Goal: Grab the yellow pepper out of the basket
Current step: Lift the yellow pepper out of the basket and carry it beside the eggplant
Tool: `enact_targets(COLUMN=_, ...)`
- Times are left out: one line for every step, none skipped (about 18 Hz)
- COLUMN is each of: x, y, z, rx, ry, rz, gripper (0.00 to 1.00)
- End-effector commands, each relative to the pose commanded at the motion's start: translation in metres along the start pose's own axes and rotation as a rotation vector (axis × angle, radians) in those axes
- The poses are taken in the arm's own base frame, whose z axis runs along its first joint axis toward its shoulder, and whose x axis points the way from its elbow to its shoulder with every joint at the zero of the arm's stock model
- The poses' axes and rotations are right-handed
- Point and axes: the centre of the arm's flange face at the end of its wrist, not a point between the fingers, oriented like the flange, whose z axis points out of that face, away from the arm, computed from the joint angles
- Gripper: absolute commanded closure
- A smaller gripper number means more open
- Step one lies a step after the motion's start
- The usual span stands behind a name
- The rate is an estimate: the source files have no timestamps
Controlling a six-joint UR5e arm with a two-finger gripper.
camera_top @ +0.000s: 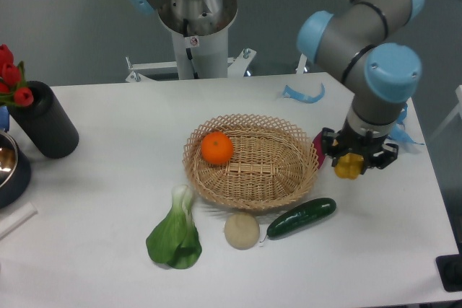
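Two-finger black gripper (pixel 351 163) clamped on small glossy yellow pepper (pixel 348 166), held outside and just right of oval tan woven wicker basket (pixel 289 178), above white table (pixel 108 178). Round orange fruit (pixel 216 148) inside basket. Dark green cucumber (pixel 301 218) near basket front.

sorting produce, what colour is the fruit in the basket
Orange; the fruit shows clearly in the fixed camera view.

A single fixed camera looks down from the front of the table (pixel 108 113), raised and angled toward the arm's base at the far edge. It stands moderately near, with the gripper (pixel 359 155) right of centre and the basket (pixel 251 167) to its left.
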Motion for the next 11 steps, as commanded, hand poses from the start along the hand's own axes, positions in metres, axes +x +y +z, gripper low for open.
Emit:
enact_targets(x=-0.002, y=0.002, z=0.001, rx=0.0, ry=0.0, rz=-0.003, gripper=0.78)
enact_targets(x=-0.002, y=0.001, z=0.001, rx=0.001, ry=0.001, rz=-0.005, gripper=0.79)
enact_targets(x=-0.002, y=0.001, z=0.0, rx=0.003, ry=-0.002, rz=-0.009, gripper=0.78)
enact_targets(x=-0.002, y=0.002, z=-0.001, rx=0.003, ry=-0.004, rz=-0.011, gripper=0.78)
enact_targets(x=-0.002, y=0.002, z=-0.002, rx=0.003, ry=-0.006, rz=-0.009, gripper=0.78)
enact_targets(x=-0.002, y=0.002, z=-0.004, rx=0.002, ry=-0.011, rz=-0.004, gripper=0.78)
enact_targets(x=-0.004, y=0.001, z=-0.009, rx=0.003, ry=-0.021, rz=0.001, gripper=0.78)
enact_targets(x=-0.005, y=-0.001, z=-0.013, rx=0.006, ry=-0.03, rz=0.013, gripper=0.78)
enact_targets(x=-0.005, y=-0.002, z=-0.015, rx=0.005, ry=-0.036, rz=0.047, gripper=0.77)
enact_targets(x=-0.004, y=-0.003, z=-0.015, rx=0.003, ry=-0.036, rz=0.085, gripper=0.77)
enact_targets(x=-0.003, y=-0.003, z=-0.016, rx=0.002, ry=-0.038, rz=0.11, gripper=0.77)
